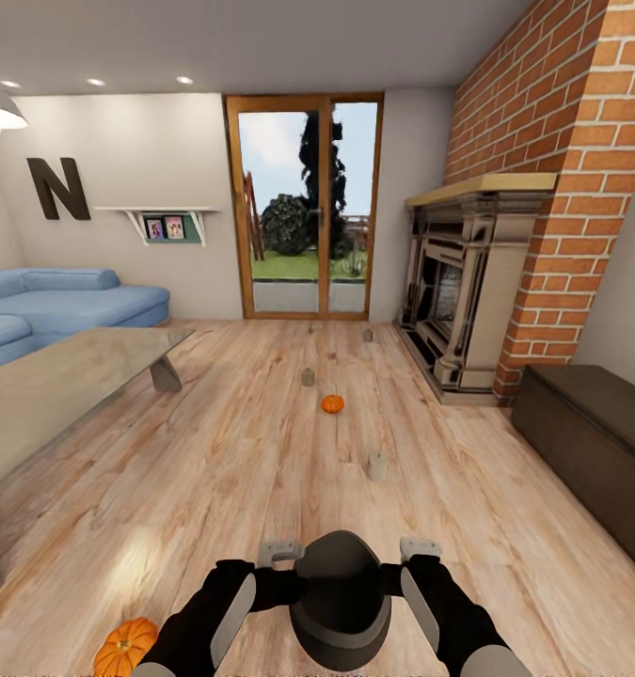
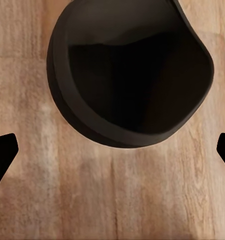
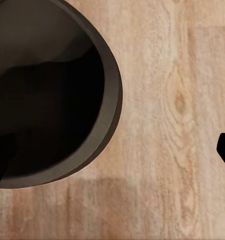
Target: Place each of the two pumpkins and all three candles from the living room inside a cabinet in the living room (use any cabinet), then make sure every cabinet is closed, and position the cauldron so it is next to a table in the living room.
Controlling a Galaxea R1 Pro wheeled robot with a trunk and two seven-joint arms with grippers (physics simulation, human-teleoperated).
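Both black arms bent inward over the wood-plank floor (image 1: 261, 451), left gripper (image 2: 112, 150) and right gripper (image 3: 112, 155) spread wide, holding nothing, just beside the round black cauldron (image 1: 341, 602); beyond that cauldron three stubby grey-beige candles (image 1: 377, 465) and a small orange pumpkin (image 1: 332, 403); second pumpkin (image 1: 124, 647) cut off beside it.

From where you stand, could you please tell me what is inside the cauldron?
Nothing that I can make out. The cauldron sits on the wood floor, and the left wrist view looks into a dark, bare hollow. Deep shadow covers its bottom, so something small and dark there could escape notice.
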